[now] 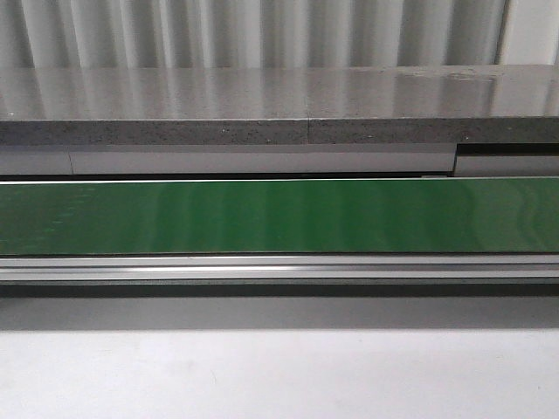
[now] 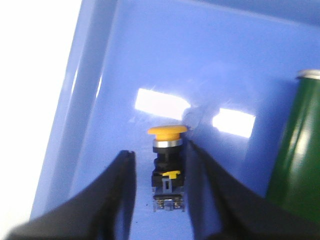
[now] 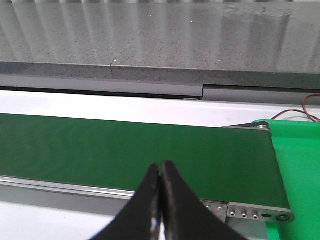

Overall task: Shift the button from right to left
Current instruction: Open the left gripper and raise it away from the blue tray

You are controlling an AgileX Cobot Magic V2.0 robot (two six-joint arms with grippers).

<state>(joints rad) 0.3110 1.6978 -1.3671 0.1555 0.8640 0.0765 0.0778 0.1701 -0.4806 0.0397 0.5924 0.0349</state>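
Jaws first: in the left wrist view the left gripper (image 2: 159,172) stands open, its two dark fingers (image 2: 112,195) either side of the button (image 2: 167,167) with a gap showing on each side, so it has hold of nothing. The button lies on the floor of a blue tray (image 2: 90,80), yellow cap pointing away from the wrist, screws toward it. The end of a green belt is beside the tray.

The right wrist view shows the right gripper (image 3: 161,200) pressed fully shut and empty, over the near edge of a green belt (image 3: 125,150). No button there.

The front view shows only the belt (image 1: 279,214) and a grey ledge (image 1: 262,105); neither arm appears.

With the button in the tray, I judge the step to be either release or pickup. To do it well, keep the fingers centred and move straight, clear of the cap and the belt.
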